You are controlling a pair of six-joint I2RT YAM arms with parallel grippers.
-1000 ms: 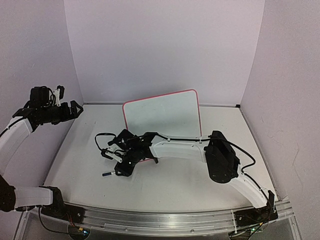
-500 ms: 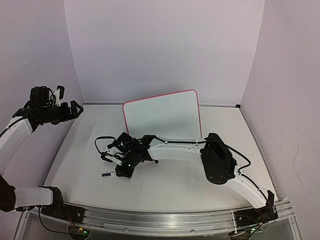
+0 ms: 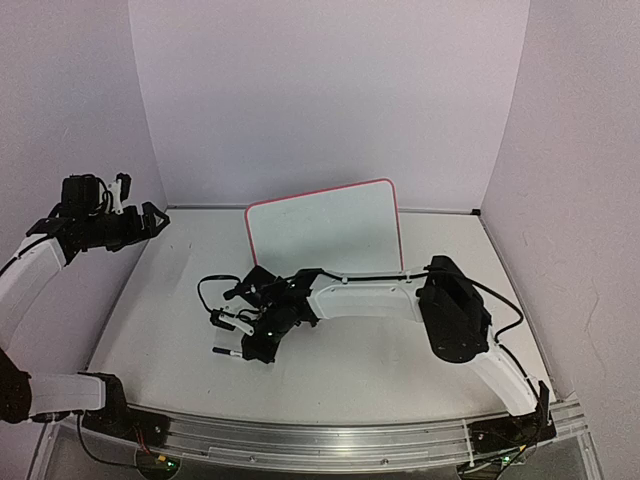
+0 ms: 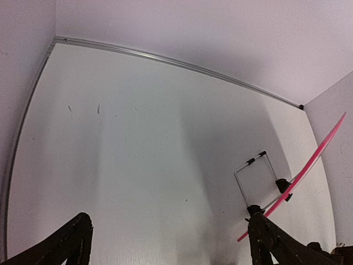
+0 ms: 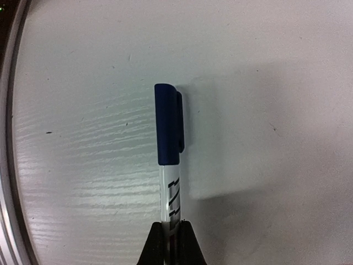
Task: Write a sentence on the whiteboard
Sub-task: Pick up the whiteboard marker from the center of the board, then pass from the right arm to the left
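Note:
The whiteboard (image 3: 325,238), white with a red-pink frame, stands tilted at the back centre of the table; no sentence shows on its face. In the left wrist view I see only its red edge (image 4: 317,157) and its wire stand (image 4: 253,176). A marker (image 5: 170,165) with a blue cap (image 5: 168,124) lies low over the table, and my right gripper (image 5: 172,229) is shut on its white barrel. From above, that gripper (image 3: 248,343) sits in front of the board's left corner, the marker (image 3: 225,352) pointing left. My left gripper (image 3: 150,218) hangs open and empty at the far left.
Pale walls close the table on three sides, with a metal strip (image 4: 165,58) along the back edge. The right arm's white link (image 3: 360,295) stretches across in front of the board's lower edge. An aluminium rail (image 3: 320,440) runs along the near edge.
The right gripper's jaws stayed closed on the marker's barrel and shifted slightly nearer and to the right with it. The left arm stayed where it was.

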